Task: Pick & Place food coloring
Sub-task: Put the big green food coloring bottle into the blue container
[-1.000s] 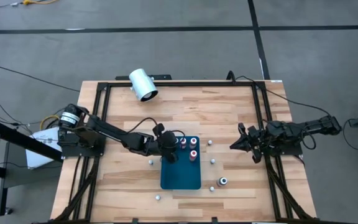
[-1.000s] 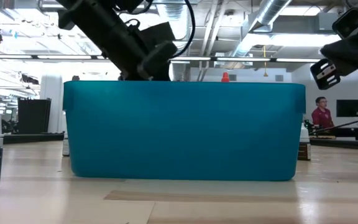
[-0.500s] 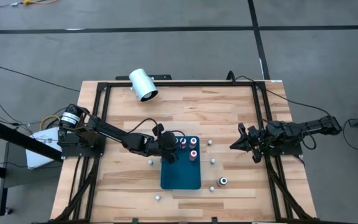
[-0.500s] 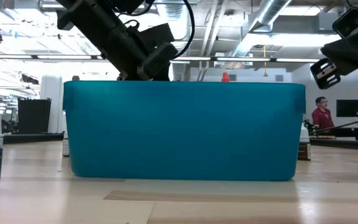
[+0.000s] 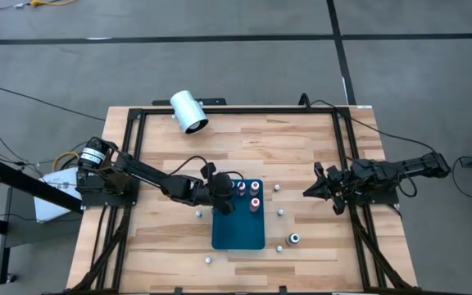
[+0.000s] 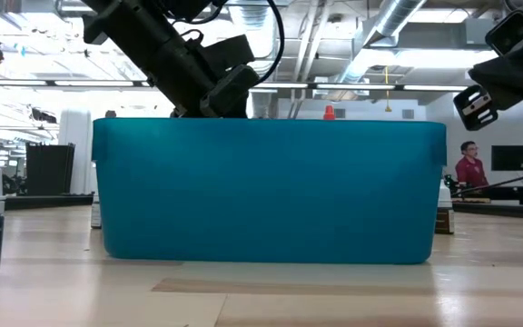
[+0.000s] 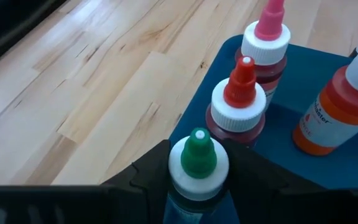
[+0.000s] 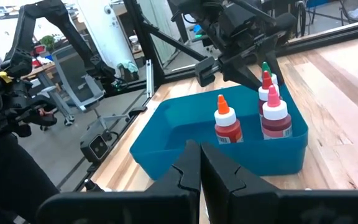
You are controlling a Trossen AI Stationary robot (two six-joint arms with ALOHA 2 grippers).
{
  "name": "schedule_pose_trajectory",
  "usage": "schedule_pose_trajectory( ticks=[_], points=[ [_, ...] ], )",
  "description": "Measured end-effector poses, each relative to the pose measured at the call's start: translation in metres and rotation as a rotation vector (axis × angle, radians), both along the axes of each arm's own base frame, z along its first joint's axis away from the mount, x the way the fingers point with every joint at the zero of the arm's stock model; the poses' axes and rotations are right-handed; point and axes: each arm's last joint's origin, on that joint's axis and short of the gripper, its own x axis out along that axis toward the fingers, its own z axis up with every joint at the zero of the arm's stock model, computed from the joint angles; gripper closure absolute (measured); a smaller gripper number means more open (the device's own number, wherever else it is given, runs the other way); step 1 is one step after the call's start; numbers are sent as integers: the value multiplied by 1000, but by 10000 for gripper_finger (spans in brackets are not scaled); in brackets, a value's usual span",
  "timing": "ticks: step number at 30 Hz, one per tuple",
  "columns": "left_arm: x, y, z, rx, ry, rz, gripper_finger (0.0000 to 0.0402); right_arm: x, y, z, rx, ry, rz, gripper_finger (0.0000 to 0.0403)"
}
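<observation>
A teal bin (image 5: 238, 233) stands mid-table. In it, several small food coloring bottles stand upright on its floor: a green-tipped one (image 7: 198, 163), a red-tipped one (image 7: 238, 109), a pink-tipped one (image 7: 265, 46) and an orange one (image 7: 331, 106). My left gripper (image 5: 226, 197) reaches slanting down into the bin's far left corner, open, with its fingers close on either side of the green-tipped bottle. My right gripper (image 5: 308, 191) waits shut near the table's right edge, holding nothing. My left gripper (image 7: 197, 180) has its fingers (image 7: 148, 177) close against both sides of the green-tipped bottle, just under its white cap (image 7: 185, 177). Whether they touch it, I cannot tell. The fingers come slanting down from the table's left. The bottle stands upright in the bin.
A black-labelled bottle (image 5: 293, 239) stands on the table right of the bin. Small white-capped bottles stand scattered around it. A large white cylinder (image 5: 188, 112) lies at the far edge. A person shows in the room beyond the table.
</observation>
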Motion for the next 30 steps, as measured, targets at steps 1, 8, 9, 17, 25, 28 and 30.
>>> schedule_pose_trajectory(
  ticks=[1,8,9,17,25,28,30],
  points=[
    [0,-1,0,2,1,-3,265,0,0,0,0,0,0,403],
    [-1,-5,0,24,8,-17,264,0,0,0,1,0,0,403],
    [-2,-6,0,30,7,-13,264,0,0,0,1,0,0,403],
    [-2,-7,0,47,5,1,264,0,0,0,8,2,0,403],
    [-3,-7,-1,21,-7,22,243,0,0,0,8,2,1,403],
    [-3,-6,-2,10,-3,33,221,0,0,0,8,2,1,403],
    [-3,-7,-2,13,-4,28,205,0,0,0,8,3,1,403]
  ],
)
